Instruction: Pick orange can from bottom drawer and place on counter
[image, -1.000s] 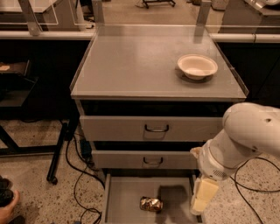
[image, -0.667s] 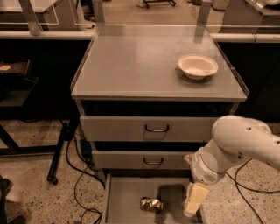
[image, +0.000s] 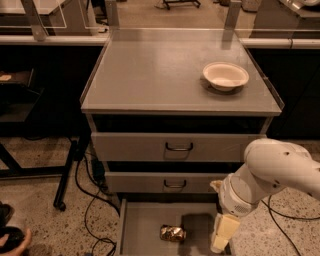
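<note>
Your gripper (image: 220, 239) is hanging over the pulled-out bottom drawer (image: 145, 235), near its right edge (spread open). The orange can (image: 173, 233) is lying on the drawer floor, apart from it.

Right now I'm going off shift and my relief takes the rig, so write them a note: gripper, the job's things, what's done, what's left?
Gripper: low over the right side of the bottom drawer, not touching the can.
Orange can: lying on the drawer floor, left of the gripper, apart from it.
Counter: carries a white bowl on its right side.
Done: bottom drawer is open.
Left: grasp the can, lift it, set it on the counter.
</note>
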